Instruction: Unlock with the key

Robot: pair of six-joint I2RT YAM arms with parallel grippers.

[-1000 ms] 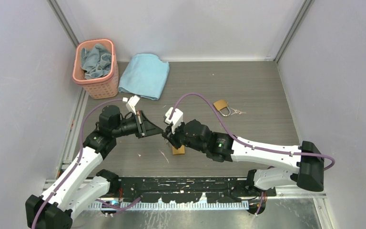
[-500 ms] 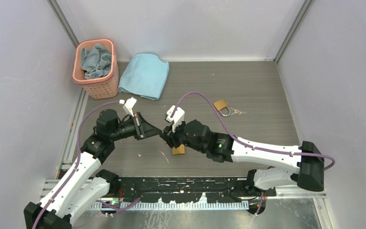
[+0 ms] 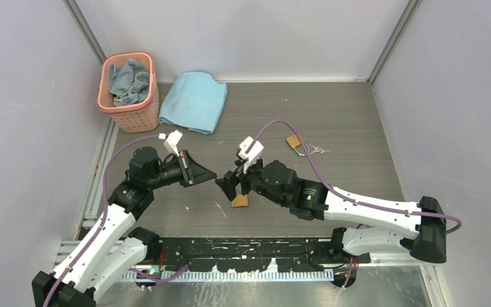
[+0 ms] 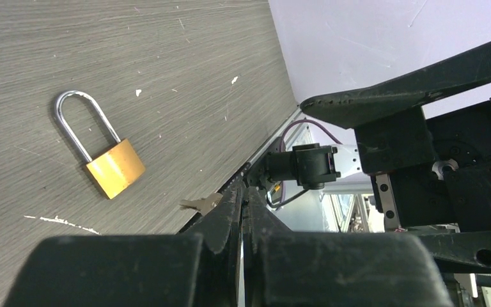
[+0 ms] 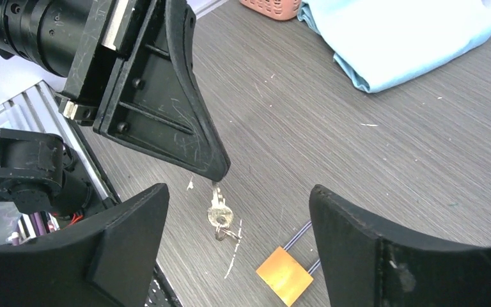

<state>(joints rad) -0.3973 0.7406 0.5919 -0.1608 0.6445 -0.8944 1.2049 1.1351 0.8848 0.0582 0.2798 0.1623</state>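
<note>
The key (image 5: 217, 214) is in the tips of the left gripper (image 5: 216, 171), whose jaws are pressed fully together on the thin end of it. In the right wrist view the key's long axis runs almost straight down the picture. The blade end is pinched in the tips, and the round head with a small ring points away from them, toward the table (image 3: 345, 115). In the left wrist view only a short piece of the key shows, beside the closed tips. The right gripper (image 5: 238, 198) faces the left one from close by. Its jaws stand wide apart and hold nothing, and its two black fingers (image 5: 128, 236) frame the key without touching it. Just beside the key, a little toward the right arm, a gold padlock (image 5: 284, 275) lies flat on the table. Its body is nearer the arms' bases, and its steel shackle reaches away under the right gripper. In the left wrist view both legs of the shackle seem to sit in the body. A second padlock (image 3: 296, 141), with small keys next to it, lies farther back on the table, well apart from both grippers. At the far left corner stands a pink basket (image 3: 142, 112) with grey-blue cloth inside, and a folded blue towel (image 3: 194, 101) lies just beside it.
</note>
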